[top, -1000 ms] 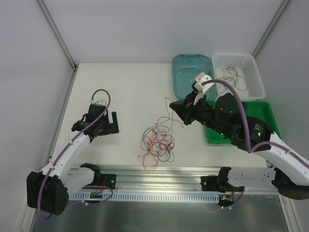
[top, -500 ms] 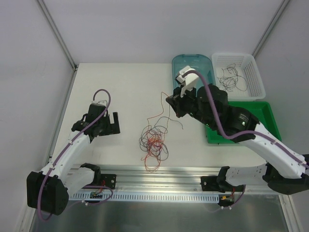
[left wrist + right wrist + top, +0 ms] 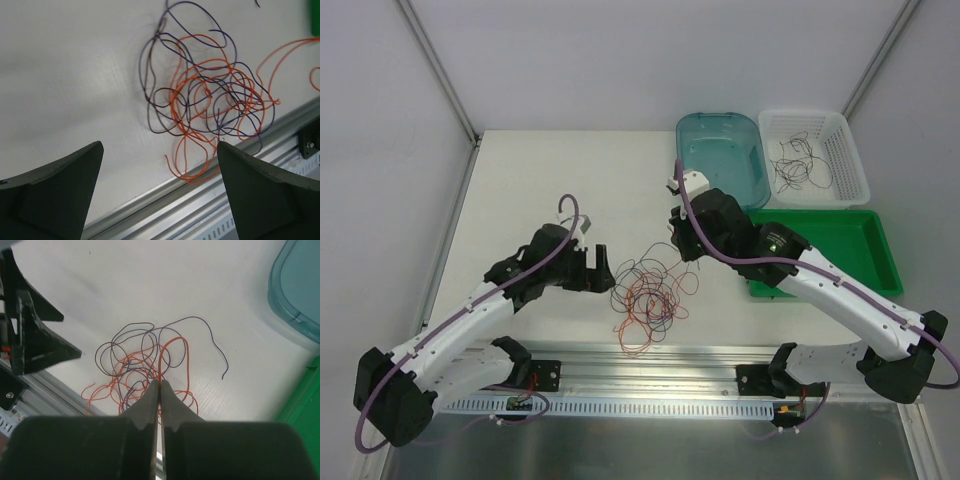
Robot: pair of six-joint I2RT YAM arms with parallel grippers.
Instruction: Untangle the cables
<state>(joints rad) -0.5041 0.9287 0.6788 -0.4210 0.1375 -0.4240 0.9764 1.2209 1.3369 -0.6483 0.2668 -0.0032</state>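
ok so working out from the rail (image 3: 650, 352) at the near edge of the desk (image 3: 550, 180): the cables (image 3: 645, 295) are one loose clump of orange, black and purple loops. It sits right in front of the gap of the left fingers (image 3: 55, 190) and under the tips of the right fingers (image 3: 159, 400). Left fingers are spread wide with nothing in them, aimed at the clump but not touching it. Right fingers are pinched tight on an orange strand (image 3: 172, 342), which arches out as a narrow loop straight ahead of the tips. The clump itself is roughly round, so no real long axis, maybe a bit stretched from the rail side toward the far side. One dark tail (image 3: 214, 342) wanders off to the right of the right fingers, its end pointing roughly at the green tray (image 3: 860, 228). Further back, beyond the right fingers, there's a teal tub (image 3: 720, 125) and a white basket (image 3: 815, 125) with a few dark strands (image 3: 795, 160) in it. So I'd guess a handful are sorted and most of the job is left, since the orange and dark ones are all looped through each other.
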